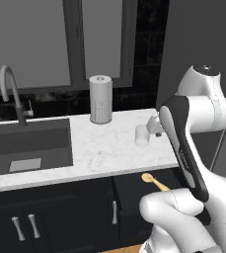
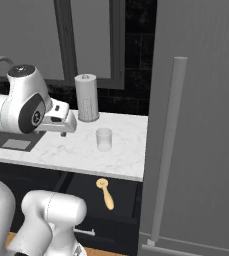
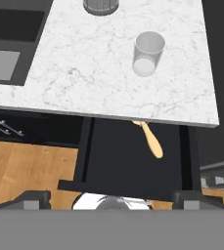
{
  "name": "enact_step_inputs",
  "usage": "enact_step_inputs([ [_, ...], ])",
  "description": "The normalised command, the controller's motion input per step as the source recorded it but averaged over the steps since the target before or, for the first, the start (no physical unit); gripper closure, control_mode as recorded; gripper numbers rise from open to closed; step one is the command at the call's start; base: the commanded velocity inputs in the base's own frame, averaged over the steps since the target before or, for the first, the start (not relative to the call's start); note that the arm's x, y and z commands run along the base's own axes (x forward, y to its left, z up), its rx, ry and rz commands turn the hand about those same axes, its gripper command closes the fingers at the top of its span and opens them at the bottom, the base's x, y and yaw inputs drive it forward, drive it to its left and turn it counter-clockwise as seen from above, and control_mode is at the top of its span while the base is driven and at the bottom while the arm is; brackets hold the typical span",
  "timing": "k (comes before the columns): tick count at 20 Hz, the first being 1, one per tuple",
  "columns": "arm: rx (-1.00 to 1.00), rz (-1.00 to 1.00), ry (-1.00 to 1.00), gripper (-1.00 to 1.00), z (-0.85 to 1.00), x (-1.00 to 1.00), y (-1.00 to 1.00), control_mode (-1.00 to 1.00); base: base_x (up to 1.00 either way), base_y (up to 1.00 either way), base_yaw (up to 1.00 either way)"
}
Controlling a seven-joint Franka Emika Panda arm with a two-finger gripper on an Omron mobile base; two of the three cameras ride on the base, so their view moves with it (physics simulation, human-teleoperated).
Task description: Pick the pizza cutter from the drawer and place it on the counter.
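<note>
Pizza cutter (image 3: 150, 137) lies in the open drawer (image 3: 128, 163) at lower centre, untouched under the tabletop (image 3: 108, 73) edge; spread jaws must next descend onto its handle.

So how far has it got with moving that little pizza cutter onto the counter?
Done: the drawer stands pulled open. In hand: nothing; the tool hangs open above the drawer. Left: the pizza cutter lies inside the drawer, so it must be picked up and set on the counter, near the cup.

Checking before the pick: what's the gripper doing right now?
Gripper: open, holding nothing; the cutter lies in the drawer.
</note>
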Motion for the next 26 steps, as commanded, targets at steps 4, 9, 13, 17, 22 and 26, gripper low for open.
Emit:
enact_step_inputs([
  [4,0.00,0.00,-0.03,-1.00,0.00,0.00,0.11,-1.00,0.00,0.00,0.00],
  [9,0.00,0.00,-0.04,-1.00,0.00,0.00,0.18,-1.00,0.00,0.00,0.00],
  [13,0.00,0.00,-0.04,-1.00,0.00,-0.01,0.27,-1.00,0.00,0.00,0.00],
  [17,0.00,0.00,-0.01,-1.00,0.00,-0.03,0.05,-1.00,0.00,0.00,0.00],
  [22,0.00,0.00,0.00,-1.00,-0.06,0.00,0.02,1.00,0.00,0.20,0.00],
  [26,0.00,0.00,0.00,-1.00,0.00,0.00,0.00,1.00,0.03,1.00,-0.03],
])
